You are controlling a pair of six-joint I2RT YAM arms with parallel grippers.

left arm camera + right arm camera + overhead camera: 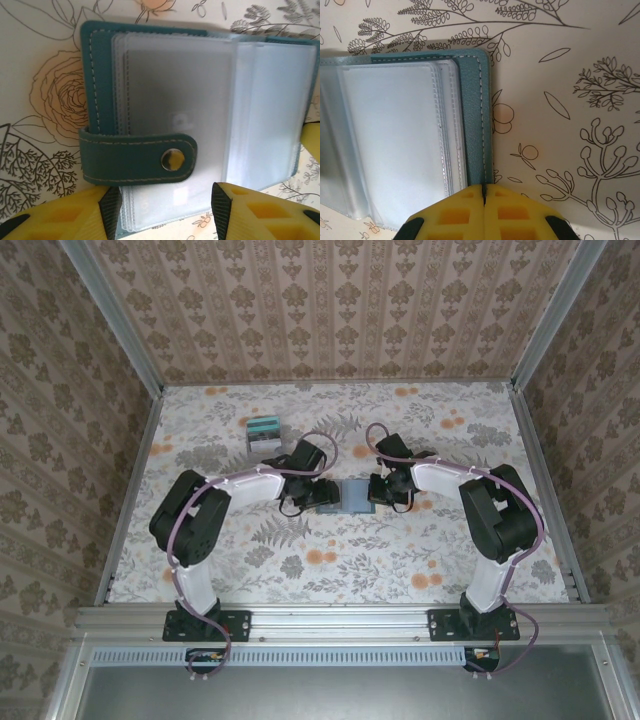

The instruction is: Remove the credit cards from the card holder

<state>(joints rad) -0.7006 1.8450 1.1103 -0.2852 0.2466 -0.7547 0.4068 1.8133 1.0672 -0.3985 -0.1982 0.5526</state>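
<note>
A small flat teal-blue bifold card holder (357, 496) lies spread open on the flower-printed table cover (300, 560), directly between the two hands. The left gripper (327, 497) is at its left end and the right gripper (376, 494) at its right. A stack of clear plastic sleeves (175, 90) lies on the holder, just ahead of the left fingertips (111, 210), which stand either side of its near edge. A leather strap with a round metal snap (172, 159) lies across them. The right gripper's closed tips rest on the holder's outer edge. A grey rectangular pack with a green band (264, 433) sits well beyond the left gripper.
</note>
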